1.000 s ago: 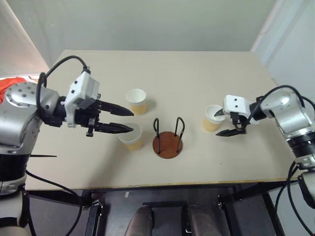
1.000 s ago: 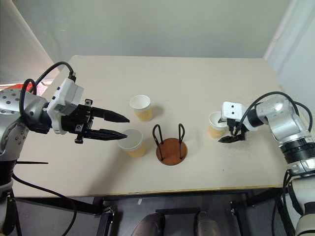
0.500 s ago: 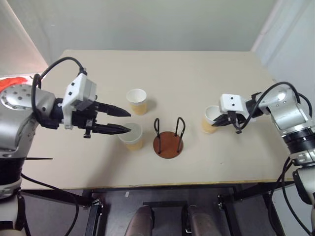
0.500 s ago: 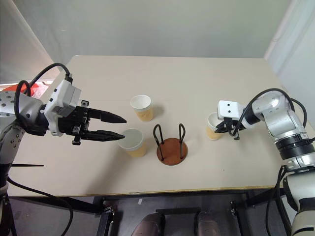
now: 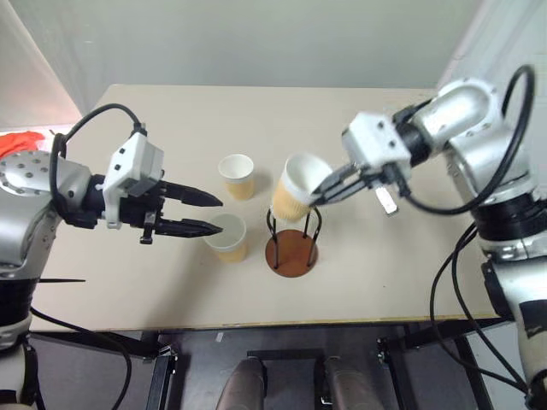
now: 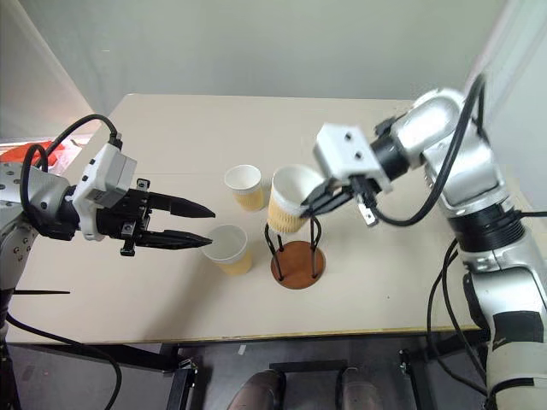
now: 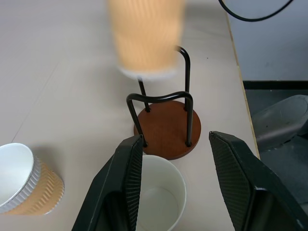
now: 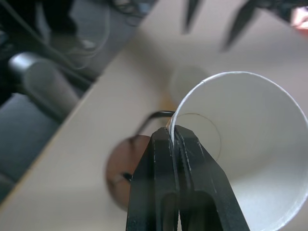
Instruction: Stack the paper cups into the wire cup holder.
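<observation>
— What's on the table (image 5: 385, 256), left to right?

— Left gripper (image 5: 215, 213), jaws apart, holding nothing. By its tips an upright empty cup (image 5: 227, 237); a second empty cup (image 5: 237, 176) stands behind.

— The third?

— Pinched by its rim in the right gripper (image 5: 318, 193), tilted, mouth up, just above the empty wire cup holder (image 5: 291, 248). Three cups, one holder.

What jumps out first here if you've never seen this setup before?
The right gripper pinches the rim of a paper cup and holds it in the air just above the wire cup holder at mid-table. To the left, the left gripper hangs open over a second cup, with a third cup standing behind.
</observation>
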`<move>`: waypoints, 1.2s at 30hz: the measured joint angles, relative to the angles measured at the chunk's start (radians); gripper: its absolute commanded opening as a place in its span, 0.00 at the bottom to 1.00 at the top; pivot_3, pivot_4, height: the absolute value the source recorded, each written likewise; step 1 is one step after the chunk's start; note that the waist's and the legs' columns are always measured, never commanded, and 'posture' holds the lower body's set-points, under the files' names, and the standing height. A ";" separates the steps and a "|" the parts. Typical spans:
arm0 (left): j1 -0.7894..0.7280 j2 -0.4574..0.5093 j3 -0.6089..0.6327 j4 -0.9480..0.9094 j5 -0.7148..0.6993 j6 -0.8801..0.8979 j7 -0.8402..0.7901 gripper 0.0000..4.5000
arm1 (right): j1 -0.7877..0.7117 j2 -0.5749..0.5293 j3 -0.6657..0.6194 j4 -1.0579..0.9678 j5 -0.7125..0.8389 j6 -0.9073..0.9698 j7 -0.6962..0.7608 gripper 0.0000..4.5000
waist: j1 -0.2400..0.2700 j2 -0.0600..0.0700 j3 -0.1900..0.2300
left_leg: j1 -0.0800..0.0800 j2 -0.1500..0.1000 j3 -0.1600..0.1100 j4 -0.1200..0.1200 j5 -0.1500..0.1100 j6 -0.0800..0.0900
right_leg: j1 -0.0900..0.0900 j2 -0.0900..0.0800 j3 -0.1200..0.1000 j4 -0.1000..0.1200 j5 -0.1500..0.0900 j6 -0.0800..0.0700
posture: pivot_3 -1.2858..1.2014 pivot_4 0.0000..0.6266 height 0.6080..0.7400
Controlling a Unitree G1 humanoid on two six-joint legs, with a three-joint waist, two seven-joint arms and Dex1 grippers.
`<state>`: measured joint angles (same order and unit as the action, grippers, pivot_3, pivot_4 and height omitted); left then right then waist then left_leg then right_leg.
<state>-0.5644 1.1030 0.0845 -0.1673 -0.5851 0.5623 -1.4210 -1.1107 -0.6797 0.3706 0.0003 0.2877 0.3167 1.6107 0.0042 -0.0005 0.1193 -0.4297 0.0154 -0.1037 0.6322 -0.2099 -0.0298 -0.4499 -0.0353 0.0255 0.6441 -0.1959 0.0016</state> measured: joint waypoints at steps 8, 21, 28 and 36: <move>0.038 0.003 0.011 -0.016 -0.001 0.000 0.007 0.53 | 0.021 -0.007 0.004 -0.013 -0.043 -0.035 -0.003 0.01 | -0.002 0.000 0.000 | 0.003 0.000 0.000 0.000 0.000 -0.001 | 0.000 0.000 0.000 0.002 0.000 0.000 | 0.52 0.24 1.00; -0.065 0.063 -0.145 -0.008 0.174 -0.129 -0.064 0.53 | 0.027 0.039 0.008 0.005 -0.096 -0.041 -0.034 0.84 | 0.000 0.000 0.000 | 0.002 0.000 0.000 0.000 0.000 0.000 | 0.001 0.000 0.001 0.002 0.000 0.000 | 0.52 0.24 1.00; -0.151 0.033 -0.282 0.055 0.301 -0.250 -0.141 0.53 | 0.057 0.074 -0.096 -0.003 -0.053 0.088 -0.199 1.00 | -0.001 0.000 0.000 | 0.002 0.000 0.000 0.000 0.000 0.000 | 0.000 0.000 0.000 0.001 0.001 0.000 | 0.52 0.24 1.00; -0.189 0.084 -0.475 0.095 0.296 -0.367 -0.150 0.53 | 0.158 0.034 -0.143 -0.110 0.027 0.213 -0.245 1.00 | 0.000 0.000 0.000 | 0.000 0.000 0.000 0.000 -0.001 0.000 | 0.000 0.000 0.000 0.000 0.003 0.004 | 0.52 0.24 1.00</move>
<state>-0.7533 1.1871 -0.3906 -0.0723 -0.2894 0.1957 -1.5706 -0.9532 -0.6455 0.2275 -0.1096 0.3149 0.5296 1.3658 0.0039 -0.0005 0.1193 -0.4297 0.0156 -0.1037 0.6324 -0.2106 -0.0298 -0.4504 -0.0354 0.0258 0.6439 -0.1930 0.0058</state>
